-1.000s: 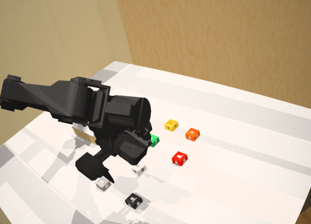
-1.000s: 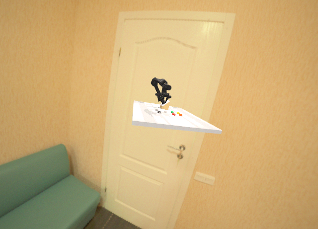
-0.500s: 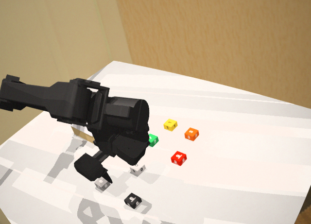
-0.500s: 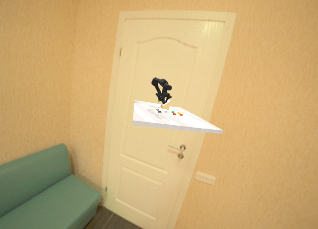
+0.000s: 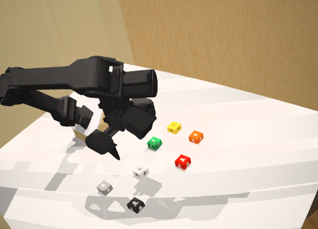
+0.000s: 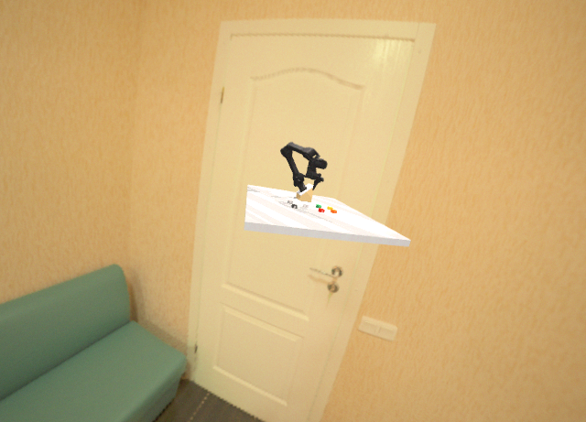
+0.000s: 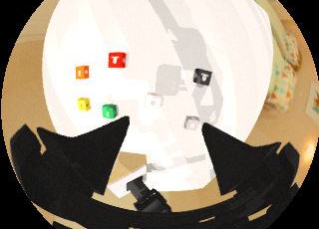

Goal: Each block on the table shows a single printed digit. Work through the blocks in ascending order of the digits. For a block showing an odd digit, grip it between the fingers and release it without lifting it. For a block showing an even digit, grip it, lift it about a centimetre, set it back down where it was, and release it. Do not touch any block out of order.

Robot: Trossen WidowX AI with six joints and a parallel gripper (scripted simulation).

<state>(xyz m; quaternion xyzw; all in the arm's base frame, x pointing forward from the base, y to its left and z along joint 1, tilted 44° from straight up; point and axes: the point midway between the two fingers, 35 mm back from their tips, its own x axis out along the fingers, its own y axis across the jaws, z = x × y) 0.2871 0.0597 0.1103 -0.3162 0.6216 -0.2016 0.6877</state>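
Blocks, seven of them, are sitting apart on the white table. White block is showing 0 in thin black print. Yellow block is showing a black 1. Orange block is showing a white 3, green block a white 2. Red block and black block are both carrying a white underlined digit, 6 or 9, can't tell which. Grey block is carrying a pale digit, too faint to read for sure. Digits are repeating on the side faces. Claw is hanging above the table, standing nearly fully open, gripping nothing. Grey shadows are crossing the table near the white, grey and black blocks.
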